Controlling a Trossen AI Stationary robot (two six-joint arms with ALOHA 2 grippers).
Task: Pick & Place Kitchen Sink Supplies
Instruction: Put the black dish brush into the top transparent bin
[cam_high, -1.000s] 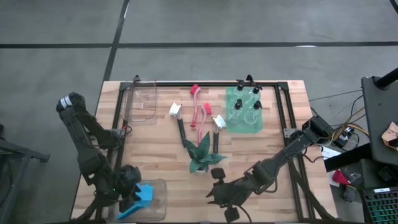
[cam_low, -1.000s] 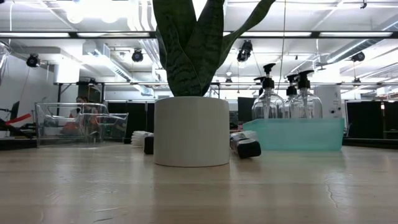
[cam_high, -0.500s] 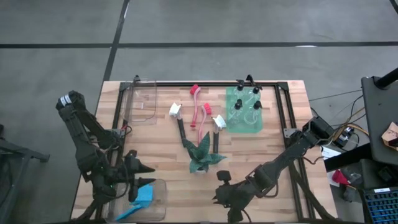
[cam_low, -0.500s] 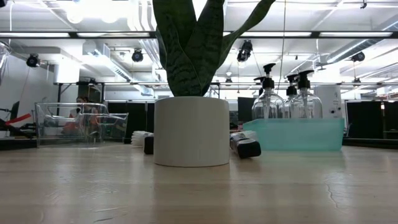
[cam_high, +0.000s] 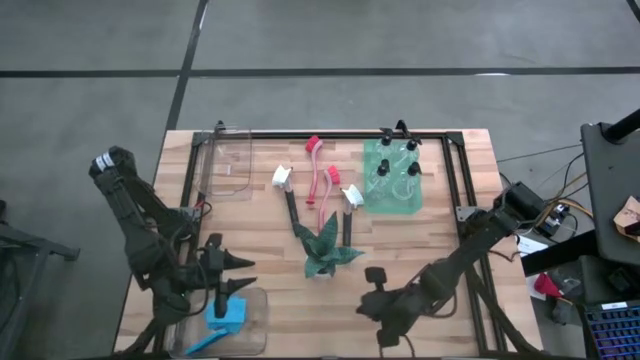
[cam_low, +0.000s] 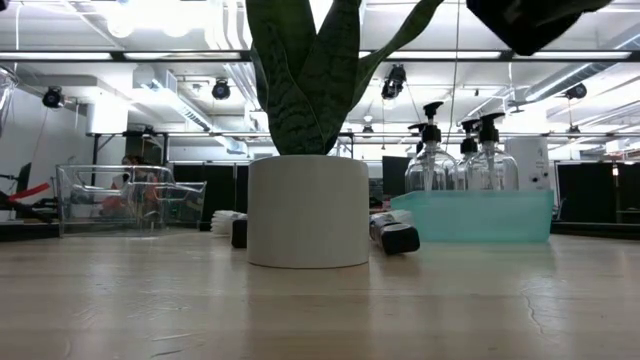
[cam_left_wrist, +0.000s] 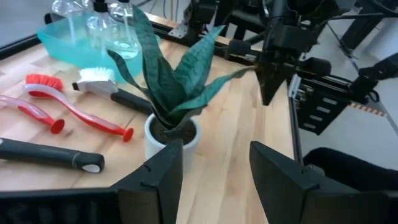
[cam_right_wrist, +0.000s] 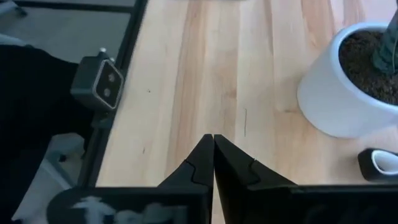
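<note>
1. A wooden table (cam_high: 260, 240) seen from above, with two dark robot arms reaching in from the near corners.
2. The left gripper (cam_high: 232, 273) hovers near the table's front left corner, its two fingers spread apart with nothing between them.
3. Just below it, a blue tool with a handle lies in a clear plastic bin (cam_high: 255, 325) at the table's front edge.
4. The right gripper (cam_high: 376, 276) hangs over the front middle of the table, near the plant. Its fingers (cam_right_wrist: 198, 167) are pressed together, holding nothing.
5. A green spiky-leafed plant (cam_high: 326, 246) in a white pot (cam_low: 308, 210) stands at the table's centre.
6. Behind the plant lie four dish brushes: two with black handles and white heads (cam_high: 282, 178) (cam_high: 352, 195), and two red ones (cam_high: 313, 146) (cam_high: 333, 175).
7. At the back right, a teal tray (cam_high: 392, 203) holds clear black-capped pump bottles (cam_high: 383, 170).
8. At the back left sits a second clear bin (cam_high: 228, 165).
</note>
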